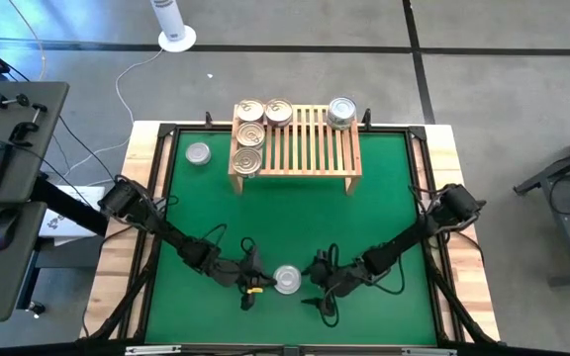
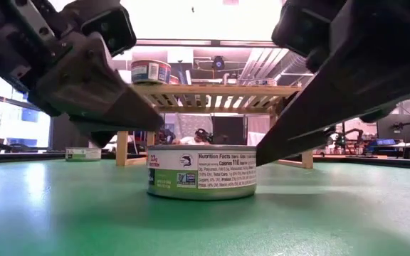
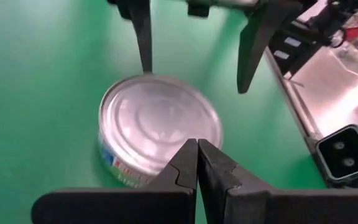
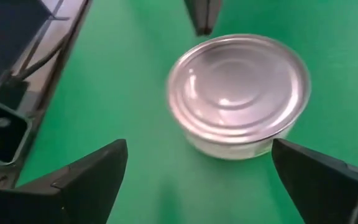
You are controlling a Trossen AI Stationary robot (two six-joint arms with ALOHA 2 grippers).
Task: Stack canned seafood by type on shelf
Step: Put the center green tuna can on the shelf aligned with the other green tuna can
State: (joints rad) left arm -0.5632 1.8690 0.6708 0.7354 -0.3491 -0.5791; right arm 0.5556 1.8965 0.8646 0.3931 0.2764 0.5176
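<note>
Since the right gripper [image 1: 317, 280] has its jaws spread wide around nothing, with the silver-topped tin [image 1: 287, 280] just ahead of them on the green mat [image 1: 285, 213], the main risk is an off-centre close: one finger hits first and shoves the tin sideways instead of pinching it. The left gripper [image 1: 256, 281] sits just beside the tin on the other side, jaws pressed together on nothing; it may brace the tin, but if the right one drives forward, a gripper-to-gripper knock looks likely.

The tin is short, so a low grab could scrape the mat, and a high one could slip off the rim.

Tin: round, shiny ringed silver top, printed label round the side, upright near the table's front edge, well apart from the shelf [image 1: 310, 148]. On the shelf: four gold-topped tins [image 1: 250, 135] at one end, one silver-topped at the opposite back corner. A sixth silver-top [image 1: 198, 153] sits on the mat beside the shelf.
</note>
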